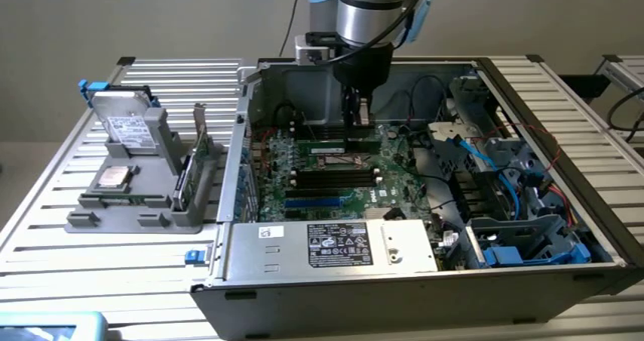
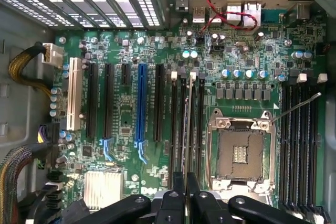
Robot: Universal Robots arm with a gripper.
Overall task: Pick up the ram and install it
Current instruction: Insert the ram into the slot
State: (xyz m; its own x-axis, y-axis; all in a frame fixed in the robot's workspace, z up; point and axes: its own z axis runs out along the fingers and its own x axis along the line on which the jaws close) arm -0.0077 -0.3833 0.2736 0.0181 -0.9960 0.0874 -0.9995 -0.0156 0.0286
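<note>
Slatted table (image 1: pixel 121 265) carries computer case (image 1: pixel 403 288), grey fixture (image 1: pixel 131 222).

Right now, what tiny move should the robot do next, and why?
Probably push straight down gently: the gripper is shut on the ram, which sits lined up with the black slots beside the processor socket. I can't tell if it's seated.

Open at the top, the computer case (image 1: pixel 332 303) leaves a clear drop to the middle of the motherboard (image 2: pixel 131 119). There the gripper (image 2: pixel 186 183) stands low over the memory slots (image 2: pixel 201 124), apparently pinching the ram (image 1: pixel 322 136). The power supply (image 1: pixel 332 247) walls off the case's front edge. Blue cables (image 1: pixel 481 160) and a drive cage (image 1: pixel 523 243) crowd the side at the exterior view's right. A raised lever (image 2: pixel 296 103) juts up beside the CPU socket (image 2: pixel 239 153).
</note>
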